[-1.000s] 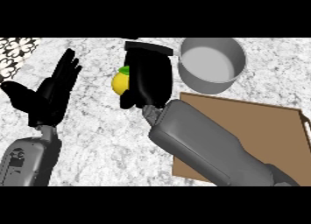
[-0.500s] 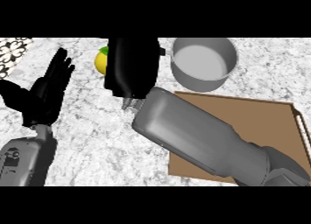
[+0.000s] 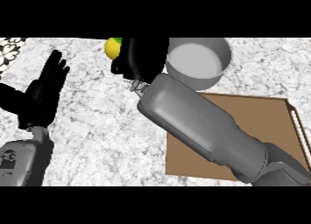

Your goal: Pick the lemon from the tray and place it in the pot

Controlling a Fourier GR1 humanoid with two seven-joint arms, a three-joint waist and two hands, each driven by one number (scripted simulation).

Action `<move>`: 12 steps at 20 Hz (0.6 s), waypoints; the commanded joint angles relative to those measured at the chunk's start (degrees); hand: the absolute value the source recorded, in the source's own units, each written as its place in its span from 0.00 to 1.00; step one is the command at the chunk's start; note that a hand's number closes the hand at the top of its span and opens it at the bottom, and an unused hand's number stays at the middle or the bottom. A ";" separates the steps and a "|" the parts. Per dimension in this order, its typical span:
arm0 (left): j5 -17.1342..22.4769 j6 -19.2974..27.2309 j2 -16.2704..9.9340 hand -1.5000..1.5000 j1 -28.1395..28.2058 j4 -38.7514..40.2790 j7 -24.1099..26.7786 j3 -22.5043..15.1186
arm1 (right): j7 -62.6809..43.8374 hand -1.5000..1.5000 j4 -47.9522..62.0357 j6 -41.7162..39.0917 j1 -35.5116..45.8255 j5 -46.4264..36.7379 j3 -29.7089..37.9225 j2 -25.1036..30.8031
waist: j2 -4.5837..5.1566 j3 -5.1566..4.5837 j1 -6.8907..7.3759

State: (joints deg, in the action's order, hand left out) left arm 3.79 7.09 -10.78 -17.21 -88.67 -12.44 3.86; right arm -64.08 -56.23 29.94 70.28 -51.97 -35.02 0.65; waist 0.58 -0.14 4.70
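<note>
Right hand [image 3: 141, 57] raised at the far edge of the counter, black fingers curled round the lemon [image 3: 112, 47]. Only a rounded yellow part with a green patch visible at the hand's left side, near the top of the view; long axis and pointing direction not determinable, most of the fruit hidden by the hand. Lemon held just left of the pot [image 3: 198, 63], not inside it. Pot round, grey, metallic-looking, smooth pale interior, standing upright at the far side beyond the tray [image 3: 261, 118]. Tray flat, brown, rectangular, with a thin pale handle along its right side; grey right forearm lying diagonally across it from far left to near right. Left hand [image 3: 38, 98] open at the view's left, fingers straight and up, holding nothing, resting. Counter [image 3: 99, 135] of mottled grey-white stone pattern; patterned black-and-white surface [image 3: 4, 49] at the far left corner.
</note>
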 commanded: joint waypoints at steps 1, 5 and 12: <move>1.59 -1.23 -1.95 0.50 -1.06 -1.10 -1.00 1.94 | -7.17 1.00 2.94 11.31 -1.62 1.30 1.82 -0.62 | 0.11 0.07 -0.48; -0.46 0.97 0.35 0.50 2.16 -0.76 0.30 0.50 | -4.93 1.00 13.71 5.84 -0.89 -5.77 -0.38 -0.62 | -0.27 0.00 -2.29; 2.24 -1.42 -1.58 0.50 2.88 -4.62 -1.11 2.22 | -3.13 1.00 28.21 7.71 1.38 -7.75 2.84 -0.63 | 0.15 0.07 -1.38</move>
State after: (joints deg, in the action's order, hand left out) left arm 4.51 6.89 -11.68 -15.95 -91.62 -13.73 5.00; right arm -62.39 -34.53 34.61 71.64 -58.98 -33.56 0.44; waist 0.59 -0.10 3.34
